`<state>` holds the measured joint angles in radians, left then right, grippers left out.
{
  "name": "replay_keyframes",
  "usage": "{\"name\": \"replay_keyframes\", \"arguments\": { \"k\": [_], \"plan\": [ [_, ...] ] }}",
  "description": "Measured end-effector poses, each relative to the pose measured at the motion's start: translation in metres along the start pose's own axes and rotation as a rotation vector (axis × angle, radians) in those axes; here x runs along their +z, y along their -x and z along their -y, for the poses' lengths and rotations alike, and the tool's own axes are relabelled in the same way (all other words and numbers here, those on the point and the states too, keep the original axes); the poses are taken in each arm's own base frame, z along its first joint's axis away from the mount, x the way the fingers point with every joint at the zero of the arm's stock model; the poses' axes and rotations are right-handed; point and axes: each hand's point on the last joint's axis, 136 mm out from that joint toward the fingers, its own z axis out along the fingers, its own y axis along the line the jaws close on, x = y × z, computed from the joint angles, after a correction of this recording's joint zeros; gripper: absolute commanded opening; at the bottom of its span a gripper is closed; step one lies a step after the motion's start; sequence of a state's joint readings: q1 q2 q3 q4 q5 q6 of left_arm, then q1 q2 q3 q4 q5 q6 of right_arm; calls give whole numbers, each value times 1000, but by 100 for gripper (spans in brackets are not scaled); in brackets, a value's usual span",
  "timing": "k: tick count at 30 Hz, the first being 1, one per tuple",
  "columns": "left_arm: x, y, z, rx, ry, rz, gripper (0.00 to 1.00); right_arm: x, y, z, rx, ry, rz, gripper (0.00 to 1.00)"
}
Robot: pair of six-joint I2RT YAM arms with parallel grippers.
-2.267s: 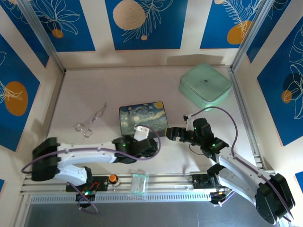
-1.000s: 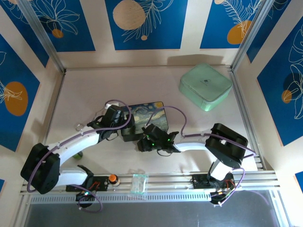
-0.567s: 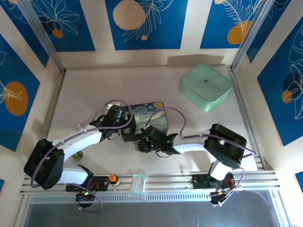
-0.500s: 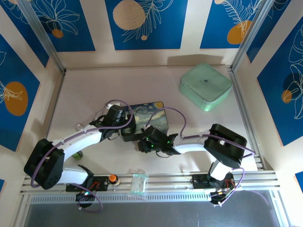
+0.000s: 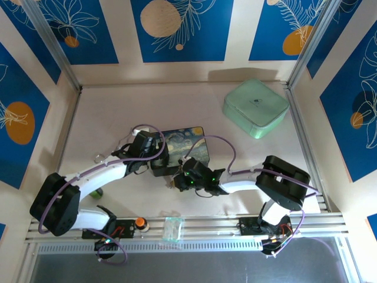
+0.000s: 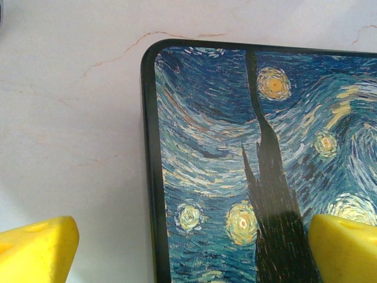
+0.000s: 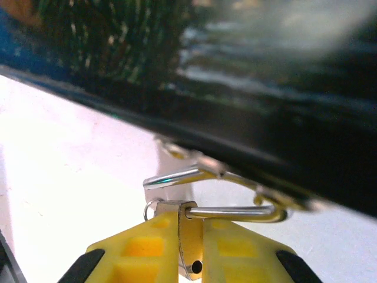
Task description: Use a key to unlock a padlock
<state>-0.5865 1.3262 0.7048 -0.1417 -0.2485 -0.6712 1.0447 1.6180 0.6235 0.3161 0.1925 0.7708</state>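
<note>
change: over the last couple of seconds both arms have swung in on the box [image 5: 185, 138]. The left arm moved from the box's 6 o'clock edge round to about 8 o'clock, and the right arm came in from 3 o'clock to the 6 o'clock edge. In the last half second there has been only a small nudge of the right wrist.
meaning: probably the hold-and-brace stage. The lock is gripped, no key is in either end effector, and the unlocking itself is already done.
right end effector [image 7: 189, 247]: fingers closed nearly together, pinching the thin brass body of the padlock [image 7: 189, 233] edge-on. In the top view it sits at [image 5: 177, 181].
padlock place: at the box's 6 o'clock wall [image 7: 265, 118], low over the worktop [image 5: 118, 112]. Its silver shackle [image 7: 235, 211] is hooked through the box's clasp [image 7: 194, 172].
left end effector [image 6: 188, 253]: spread wide, holding nothing. One yellow fingertip [image 6: 35, 250] is over bare worktop [image 6: 70, 118], the other over the painted lid [image 6: 235, 147], straddling the lid's edge near a corner. Cannot tell if either touches.
key: none made out. A small metal ring [image 5: 97, 158] lies at 9 o'clock of the box, part hidden by the left arm; cannot tell what it is.
risk: a tug on the lock could drag the box unless the left arm braces it.
</note>
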Motion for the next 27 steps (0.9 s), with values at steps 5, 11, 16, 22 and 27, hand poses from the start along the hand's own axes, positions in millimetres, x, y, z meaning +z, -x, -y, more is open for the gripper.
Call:
{"name": "replay_keyframes", "arguments": {
  "k": [5,11,16,22,27],
  "plan": [
    [2,0,-1,0,5,4,99,-3,4,-5,47,94,23,10],
    [3,0,0,-7,-3,16,99,-6,11,-6,111,142,54,10],
    [4,1,-1,-8,-1,24,99,-7,13,-6,139,149,63,14],
    [4,2,-1,4,3,26,99,-9,1,7,116,-33,46,59],
    [6,3,0,19,7,25,99,-5,-7,11,72,-147,23,71]
  ]
}}
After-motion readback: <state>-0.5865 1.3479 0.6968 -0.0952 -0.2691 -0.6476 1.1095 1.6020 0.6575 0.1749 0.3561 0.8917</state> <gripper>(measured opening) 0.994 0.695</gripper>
